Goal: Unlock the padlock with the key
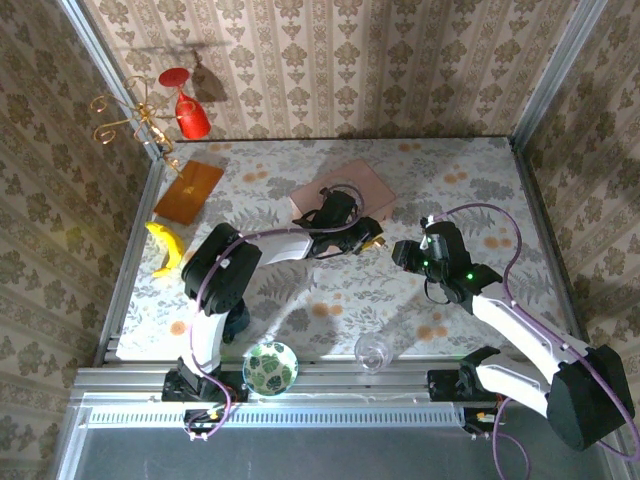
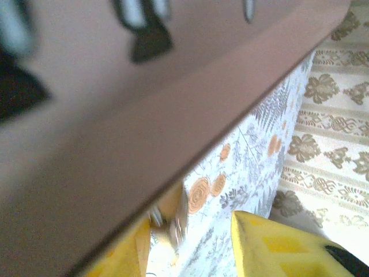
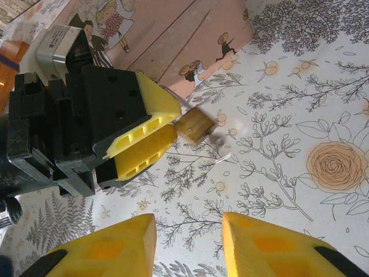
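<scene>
The padlock [image 3: 195,124] is a tiny brass-coloured block, blurred, at the tips of my left gripper [image 3: 176,119], just in front of the pink box. In the left wrist view the padlock [image 2: 173,222] rests against one yellow finger [image 2: 124,254], with a clear gap to the other finger [image 2: 277,248], so the left jaws stand apart. A blurred silvery bit [image 3: 222,140] hangs beside the padlock; I cannot tell whether it is the key. My right gripper [image 3: 189,222] hovers a short way off, mostly closed, with bare tablecloth between its fingers. From above, the left gripper [image 1: 368,240] and the right gripper [image 1: 405,252] nearly face each other.
The pink picture-lidded box [image 1: 360,185] lies flat right behind the left gripper. An orange board [image 1: 188,192], a banana [image 1: 165,248], a red wine glass [image 1: 188,110] and a gold wire stand [image 1: 135,120] sit at the left. A patterned bowl [image 1: 270,366] and a clear glass [image 1: 372,352] stand near the front edge.
</scene>
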`<state>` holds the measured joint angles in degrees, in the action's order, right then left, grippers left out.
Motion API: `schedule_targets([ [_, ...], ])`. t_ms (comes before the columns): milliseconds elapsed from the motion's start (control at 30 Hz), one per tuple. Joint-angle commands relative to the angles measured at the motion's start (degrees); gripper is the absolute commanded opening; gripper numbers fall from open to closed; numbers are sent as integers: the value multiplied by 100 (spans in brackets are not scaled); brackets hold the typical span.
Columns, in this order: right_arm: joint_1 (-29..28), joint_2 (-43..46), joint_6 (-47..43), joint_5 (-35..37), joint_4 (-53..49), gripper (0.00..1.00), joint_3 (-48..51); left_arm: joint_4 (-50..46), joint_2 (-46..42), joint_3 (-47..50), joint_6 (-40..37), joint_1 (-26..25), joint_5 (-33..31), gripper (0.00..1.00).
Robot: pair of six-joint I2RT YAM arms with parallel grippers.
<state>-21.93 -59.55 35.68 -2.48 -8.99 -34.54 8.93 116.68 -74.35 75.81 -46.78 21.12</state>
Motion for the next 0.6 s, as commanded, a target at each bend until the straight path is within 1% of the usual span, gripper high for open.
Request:
schedule_targets([
  [0, -23, 1, -163, 78, 151, 35, -79, -482, 399, 146, 155, -73, 467, 34],
  [33, -22, -17, -188, 81, 149, 35, -79, -481, 408, 140, 155, -71, 456, 31],
  [67, -17, -35, -193, 79, 161, 35, -79, -475, 407, 146, 153, -70, 454, 31],
  [133, -18, -61, -205, 76, 169, 35, -79, -467, 403, 155, 167, -76, 446, 31],
  [200, -16, -81, -219, 87, 178, 35, -77, -477, 361, 203, 137, -66, 395, 33],
  [367, -14, -159, -313, 122, 170, 35, -79, -749, 119, 368, -248, -7, 48, 52],
  [400, -15, -175, -339, 140, 158, 35, -79, -783, 57, 429, -306, 10, -55, 53],
  [433, -13, -195, -378, 144, 154, 35, -79, -813, -14, 506, -389, 20, -168, 58],
  [467, -13, -226, -431, 166, 161, 35, -79, -894, -77, 553, -467, 36, -284, 67],
  [567, 13, -378, -622, 171, 168, 37, -129, -1046, -194, 570, -684, 29, -576, 83],
])
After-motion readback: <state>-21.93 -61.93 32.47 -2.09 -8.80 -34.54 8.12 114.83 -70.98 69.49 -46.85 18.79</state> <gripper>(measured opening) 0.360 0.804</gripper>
